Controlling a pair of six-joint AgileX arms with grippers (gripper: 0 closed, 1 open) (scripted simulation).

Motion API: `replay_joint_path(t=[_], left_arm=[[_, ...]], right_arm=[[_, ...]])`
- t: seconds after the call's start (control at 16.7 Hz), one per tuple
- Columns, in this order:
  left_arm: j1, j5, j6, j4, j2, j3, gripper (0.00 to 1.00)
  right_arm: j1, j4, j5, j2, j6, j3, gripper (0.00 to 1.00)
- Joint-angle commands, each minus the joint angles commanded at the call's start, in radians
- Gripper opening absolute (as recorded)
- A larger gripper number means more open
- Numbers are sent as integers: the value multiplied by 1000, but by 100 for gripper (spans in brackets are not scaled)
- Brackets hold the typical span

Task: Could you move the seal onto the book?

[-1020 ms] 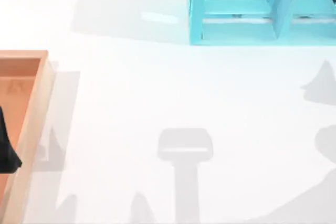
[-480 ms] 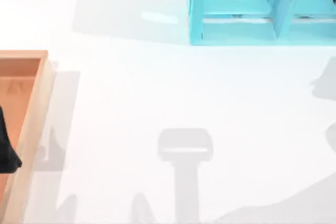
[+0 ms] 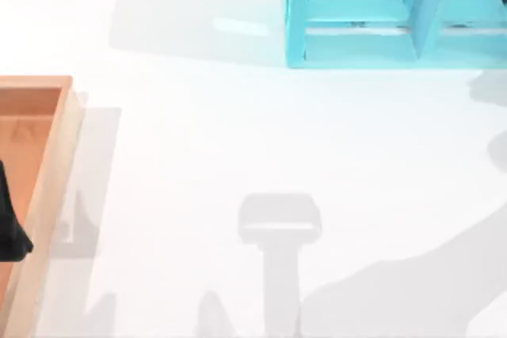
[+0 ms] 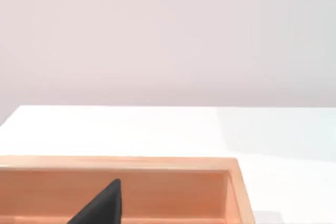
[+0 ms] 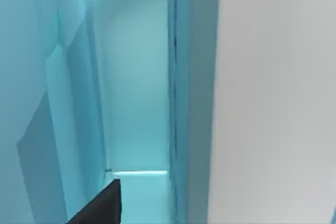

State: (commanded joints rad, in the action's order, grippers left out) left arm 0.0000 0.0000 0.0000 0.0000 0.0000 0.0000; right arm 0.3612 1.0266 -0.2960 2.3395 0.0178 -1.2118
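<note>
One wooden tray sits at the table's nine o'clock, with the left gripper over it. One turquoise shelf stands at one o'clock, close before the right gripper.

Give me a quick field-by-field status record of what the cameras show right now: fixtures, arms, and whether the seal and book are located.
table: white tabletop
shelf: large turquoise shelf unit at the far edge, right of centre in the top view
tray: shallow wooden tray at the left edge
left gripper: dark tip over the tray, also in the left wrist view; idle
right gripper: dark tip close up against the shelf unit's interior
seal: not located
book: not located
task status: seal not yet on book
</note>
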Motion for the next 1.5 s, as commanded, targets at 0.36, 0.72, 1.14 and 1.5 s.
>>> replay_joint_path(t=[0.36,0.72,1.14,1.5], left_arm=[[0,0,0,0,0,0,100],[0,0,0,0,0,0,100],[0,0,0,0,0,0,100],[0,0,0,0,0,0,100]], right_arm=[[-25,-72,26,73,-1,-143,100],[-25,-72,26,73,-1,-143,70],[-25,-72,26,73,-1,-143,17],[-25,-72,26,73,-1,-143,0]])
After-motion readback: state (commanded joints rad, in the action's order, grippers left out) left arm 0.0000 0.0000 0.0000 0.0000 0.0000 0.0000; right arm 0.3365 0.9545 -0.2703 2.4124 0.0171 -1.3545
